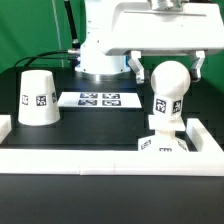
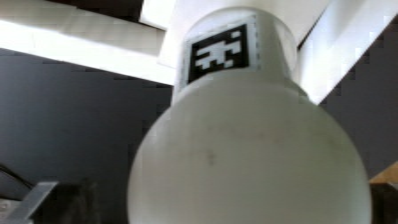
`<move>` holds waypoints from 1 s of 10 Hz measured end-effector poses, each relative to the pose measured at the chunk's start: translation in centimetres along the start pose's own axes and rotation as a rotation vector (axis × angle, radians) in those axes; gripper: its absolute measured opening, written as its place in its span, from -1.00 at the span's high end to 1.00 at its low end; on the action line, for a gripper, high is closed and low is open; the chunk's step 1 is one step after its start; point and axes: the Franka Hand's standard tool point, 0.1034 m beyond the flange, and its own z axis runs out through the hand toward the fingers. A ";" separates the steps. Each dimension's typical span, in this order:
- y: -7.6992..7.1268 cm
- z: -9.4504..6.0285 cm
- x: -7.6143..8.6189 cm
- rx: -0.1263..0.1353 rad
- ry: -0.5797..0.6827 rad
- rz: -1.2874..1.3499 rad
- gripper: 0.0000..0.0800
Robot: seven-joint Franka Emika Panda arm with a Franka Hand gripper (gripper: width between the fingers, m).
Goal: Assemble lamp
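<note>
The white bulb [image 1: 168, 92] stands upright on the flat square base [image 1: 166, 145] at the exterior view's right, a tag on its neck. My gripper [image 1: 166, 66] hangs over it, open, one finger on each side of the bulb's rounded top with a small gap to each. In the wrist view the bulb [image 2: 240, 140] fills the picture, its tagged neck pointing away, and my gripper [image 2: 214, 205] straddles it. The tapered shade [image 1: 38, 97] stands mouth-down, apart, at the exterior view's left.
The marker board [image 1: 97, 98] lies flat between the shade and the bulb. A low white wall [image 1: 70, 156] runs along the front and up both sides of the black table. The robot's base [image 1: 100, 50] stands at the back.
</note>
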 end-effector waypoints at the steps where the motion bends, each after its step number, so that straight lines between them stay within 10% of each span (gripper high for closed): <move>1: -0.1 -0.2 0.1 0.003 -0.007 -0.001 -0.75; 7: 0.4 1.0 -1.1 0.011 -0.057 0.007 -0.75; 10: -0.8 1.2 -1.5 0.076 -0.251 0.013 -0.75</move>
